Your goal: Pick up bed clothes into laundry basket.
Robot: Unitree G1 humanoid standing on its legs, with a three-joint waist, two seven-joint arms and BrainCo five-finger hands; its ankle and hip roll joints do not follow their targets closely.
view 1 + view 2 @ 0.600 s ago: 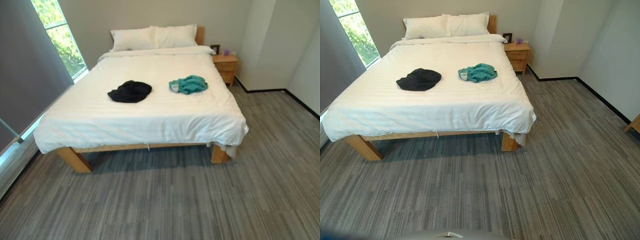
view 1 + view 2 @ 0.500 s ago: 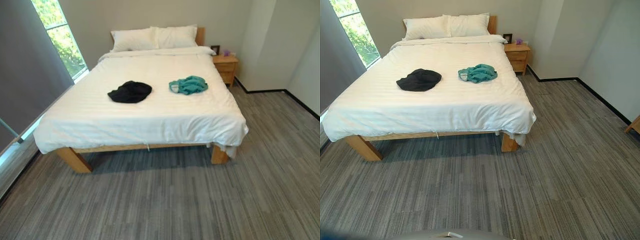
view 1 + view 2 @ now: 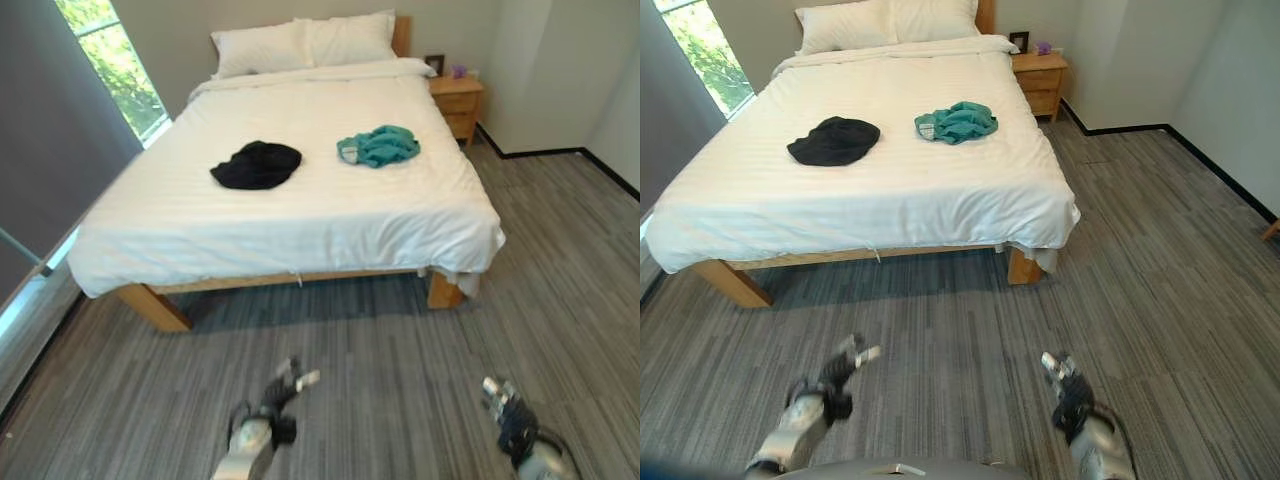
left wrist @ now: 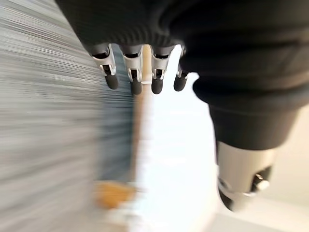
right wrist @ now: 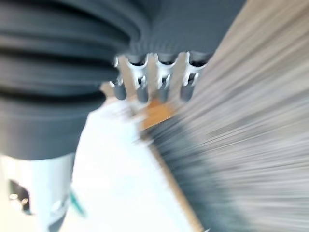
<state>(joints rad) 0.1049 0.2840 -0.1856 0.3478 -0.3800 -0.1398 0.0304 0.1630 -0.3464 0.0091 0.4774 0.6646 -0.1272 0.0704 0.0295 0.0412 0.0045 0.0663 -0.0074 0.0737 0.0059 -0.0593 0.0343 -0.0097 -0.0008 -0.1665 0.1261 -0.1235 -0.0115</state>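
A black garment point(image 3: 257, 165) and a teal garment point(image 3: 378, 146) lie apart on the white bed point(image 3: 300, 215). Over the grey floor point(image 3: 970, 330) nearer, the left hand point(image 3: 840, 370) and right hand point(image 3: 1065, 385) hang empty, fingers relaxed.

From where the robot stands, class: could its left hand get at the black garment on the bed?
Probably not yet. The left hand hangs open over the floor, short of the bed, while the black garment lies well in on the mattress. Nothing blocks the way.
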